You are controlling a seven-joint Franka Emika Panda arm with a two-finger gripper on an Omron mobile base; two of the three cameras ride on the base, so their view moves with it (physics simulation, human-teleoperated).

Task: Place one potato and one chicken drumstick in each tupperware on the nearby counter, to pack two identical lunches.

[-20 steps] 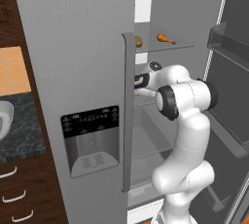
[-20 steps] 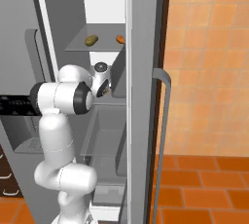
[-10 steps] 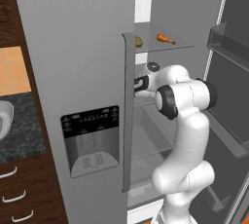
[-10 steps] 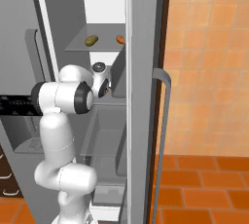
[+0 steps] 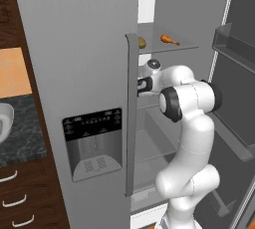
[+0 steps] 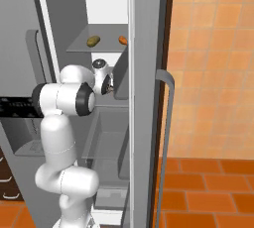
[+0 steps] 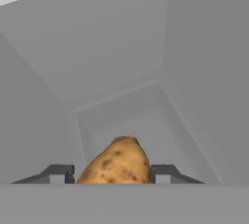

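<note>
My gripper is shut on a tan, speckled potato, which sits between the two dark fingertips in the hand view. Beyond it lie the grey inner walls of the fridge. In the base views the hand is inside the open fridge, just under a glass shelf. On that shelf rest a second potato and an orange-brown chicken drumstick. A pale tupperware rim shows at the left edge on the dark counter.
The shut left fridge door, with its dispenser panel, stands close beside the hand. The open right door and its handle flank the arm. Dark wood drawers sit under the counter. An orange tiled wall and floor lie to the right.
The hand has edged slightly higher and toward the left door, still holding the potato. The shelf items have not moved.
</note>
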